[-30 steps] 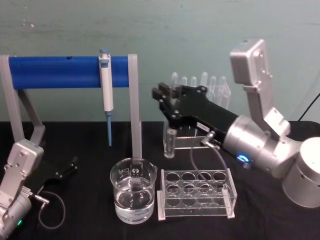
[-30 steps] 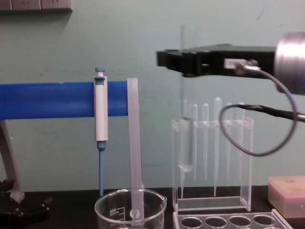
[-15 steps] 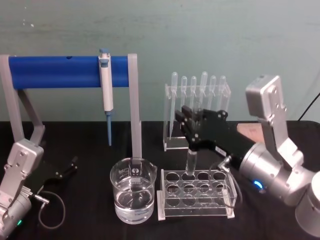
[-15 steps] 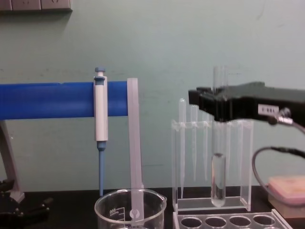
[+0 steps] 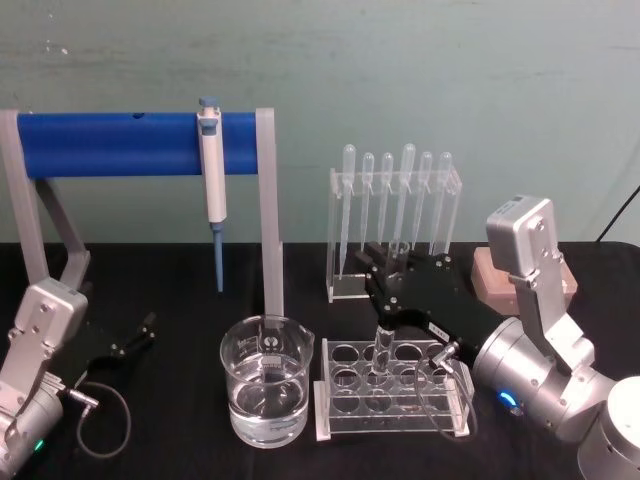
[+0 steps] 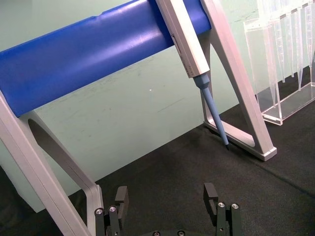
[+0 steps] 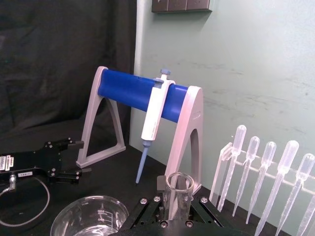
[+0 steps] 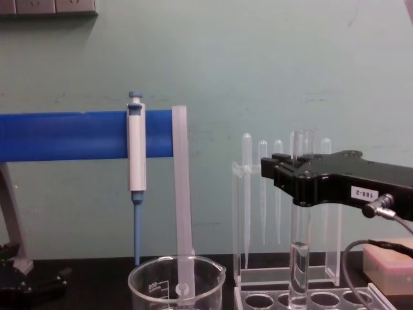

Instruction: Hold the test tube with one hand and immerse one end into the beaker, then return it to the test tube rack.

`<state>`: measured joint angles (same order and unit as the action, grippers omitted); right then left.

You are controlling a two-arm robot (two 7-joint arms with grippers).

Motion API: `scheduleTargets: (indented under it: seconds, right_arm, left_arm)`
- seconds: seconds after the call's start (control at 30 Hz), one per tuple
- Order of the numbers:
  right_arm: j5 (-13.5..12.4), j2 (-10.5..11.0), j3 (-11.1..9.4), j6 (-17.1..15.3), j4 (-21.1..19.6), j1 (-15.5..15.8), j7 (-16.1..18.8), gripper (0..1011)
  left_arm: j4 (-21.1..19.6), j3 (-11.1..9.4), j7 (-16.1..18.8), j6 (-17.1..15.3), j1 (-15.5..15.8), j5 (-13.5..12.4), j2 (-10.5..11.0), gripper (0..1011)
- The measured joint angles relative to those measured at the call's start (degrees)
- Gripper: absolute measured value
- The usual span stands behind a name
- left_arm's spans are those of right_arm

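Black tabletop (image 5: 180, 290), right hand (image 5: 385, 292) clamped on upright test tube (image 8: 299, 245) over rack (image 5: 392, 392).

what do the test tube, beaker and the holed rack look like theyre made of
Test tube: clear glass by the look, thin wall, rimmed open top, held by the right gripper.
Beaker: clear glass, pour spout, white printed marks.
Rack: clear, flat-sheet build with sharp edges, probably acrylic, though the look leaves it open.

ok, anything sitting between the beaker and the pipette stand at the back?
No. In the head view, the clear rack stands to the right of the beaker, with the right gripper holding the test tube upright in it.
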<state>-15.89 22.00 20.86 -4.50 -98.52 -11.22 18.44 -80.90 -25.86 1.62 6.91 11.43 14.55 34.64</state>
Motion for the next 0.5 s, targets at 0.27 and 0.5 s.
scheduleTargets:
  seconds: [0.27,0.5]
  right_arm:
    - [0.45,-0.72,-0.28,0.32,0.95,0.37,0.43,127]
    - [0.9,-1.21,-0.32,0.84,2.16,0.61,0.69,127]
  left_arm:
    - [0.0,0.0,0.0,0.0,0.0,0.0,0.0,1000]
    - [0.0,0.0,0.0,0.0,0.0,0.0,0.0,1000]
